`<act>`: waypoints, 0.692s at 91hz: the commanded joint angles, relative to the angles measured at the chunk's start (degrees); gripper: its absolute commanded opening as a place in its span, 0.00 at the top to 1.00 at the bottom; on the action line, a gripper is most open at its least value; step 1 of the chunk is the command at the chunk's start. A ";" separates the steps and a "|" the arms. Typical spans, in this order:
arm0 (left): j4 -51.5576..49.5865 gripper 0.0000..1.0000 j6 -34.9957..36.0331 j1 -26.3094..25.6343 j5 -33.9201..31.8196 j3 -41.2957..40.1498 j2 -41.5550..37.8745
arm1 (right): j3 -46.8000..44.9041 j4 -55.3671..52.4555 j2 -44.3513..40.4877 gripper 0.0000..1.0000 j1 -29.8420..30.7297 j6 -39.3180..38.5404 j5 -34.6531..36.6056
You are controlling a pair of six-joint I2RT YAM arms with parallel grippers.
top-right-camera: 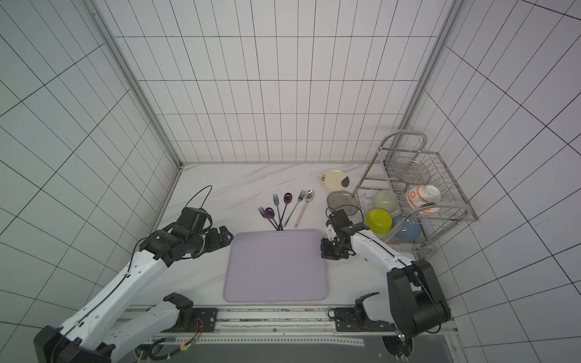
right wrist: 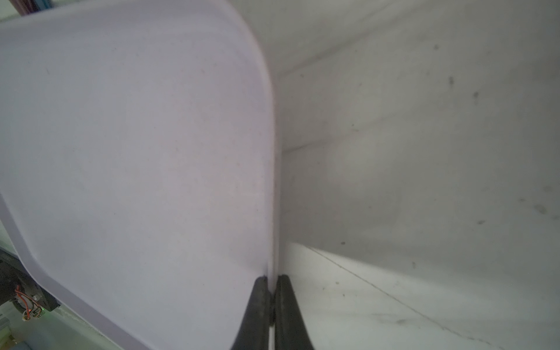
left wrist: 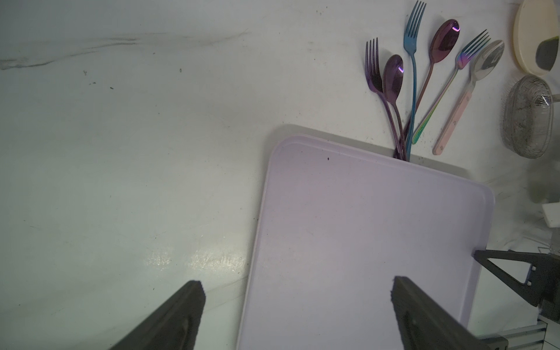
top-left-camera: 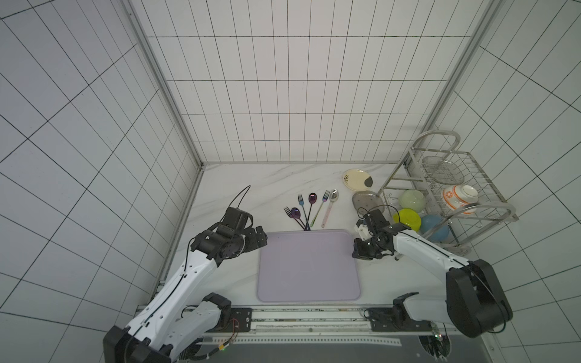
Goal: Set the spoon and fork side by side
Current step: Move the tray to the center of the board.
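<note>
1. Lavender tray [top-left-camera: 308, 267] lies nearest on the worktop [top-left-camera: 235, 188]. Right tool [right wrist: 271, 280] is pinched shut on its rim, probably to reposition it as the landing spot.
2. Left tool [left wrist: 297, 291] hovers at the tray's opposite edge, spread wide, holding nothing.
3. Beyond the tray: 3 forks [top-left-camera: 301, 199] and 3 spoons [top-left-camera: 312, 198], fanned, several handles tucked under the far rim.
4. Farthest: dish rack [top-left-camera: 446, 188].

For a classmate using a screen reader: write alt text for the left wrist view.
An open tool hovers over a lilac tray on a white counter. Beyond it lie three forks and three spoons, fanned out.
</note>
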 commanded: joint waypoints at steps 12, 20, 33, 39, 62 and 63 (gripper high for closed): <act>2.01 0.02 -0.79 -1.00 -0.56 -0.54 0.66 | 0.12 2.75 3.57 0.96 -1.83 -3.32 -3.79; 2.01 0.02 -1.00 -1.48 -0.98 -0.48 0.99 | 0.41 2.77 4.68 0.88 -1.87 -3.68 -3.39; 2.24 0.02 -1.78 -2.26 -1.74 -0.54 1.60 | 1.01 2.23 4.63 0.74 -2.00 -3.28 -2.19; 2.50 0.02 -2.62 -2.98 -2.27 -0.54 2.09 | 1.80 0.97 3.72 0.69 -2.00 -2.82 -1.04; 5.76 0.02 -11.27 -10.66 -7.78 2.54 8.95 | 7.62 -9.02 -4.98 0.49 -2.02 1.77 8.30; 5.95 0.02 -11.82 -11.23 -8.19 2.97 9.56 | 7.90 -9.72 -5.31 0.49 -2.10 1.89 8.65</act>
